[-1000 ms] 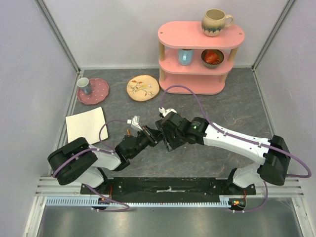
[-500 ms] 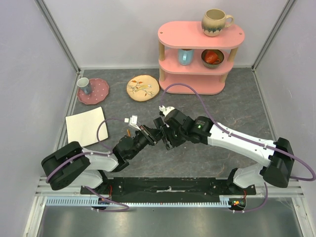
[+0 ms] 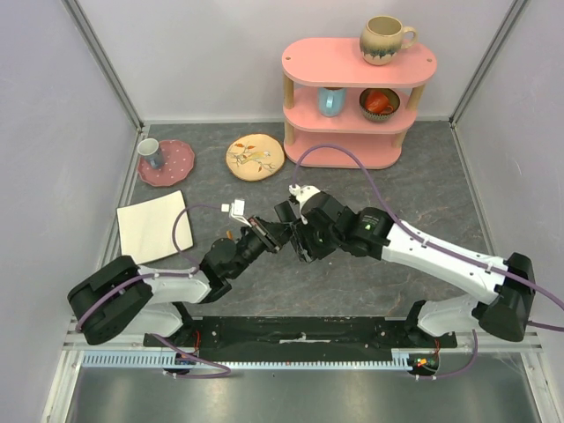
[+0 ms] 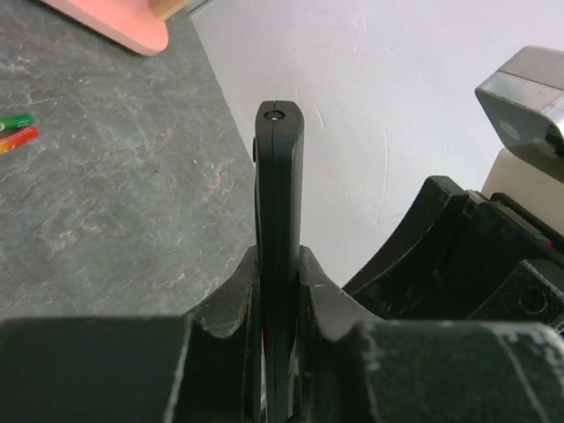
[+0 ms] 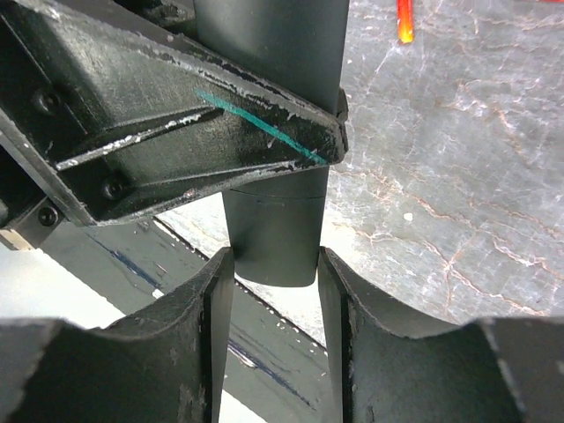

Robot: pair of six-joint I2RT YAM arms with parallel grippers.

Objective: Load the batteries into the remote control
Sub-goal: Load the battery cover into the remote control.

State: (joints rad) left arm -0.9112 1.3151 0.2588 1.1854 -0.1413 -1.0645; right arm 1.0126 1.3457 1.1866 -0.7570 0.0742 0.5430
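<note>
The remote control (image 4: 279, 203) is a slim black bar, seen edge-on in the left wrist view. My left gripper (image 4: 279, 260) is shut on it and holds it above the table. In the right wrist view my right gripper (image 5: 276, 264) straddles the remote's (image 5: 273, 229) free end, with its pads against both sides. A left finger (image 5: 176, 132) crosses in front of the remote. In the top view the two grippers meet mid-table, left (image 3: 267, 234) and right (image 3: 295, 236). A green battery (image 4: 13, 121) and a red one (image 4: 18, 138) lie on the table. An orange-red battery (image 5: 404, 22) shows in the right wrist view.
A pink shelf (image 3: 357, 97) with mugs stands at the back right. A patterned plate (image 3: 255, 157) and a pink plate (image 3: 172, 167) holding a cup (image 3: 150, 152) lie at the back left. A white napkin (image 3: 154, 222) lies at the left.
Both grippers, still joined at the remote, have risen a little. The left arm's elbow has swung outward.
</note>
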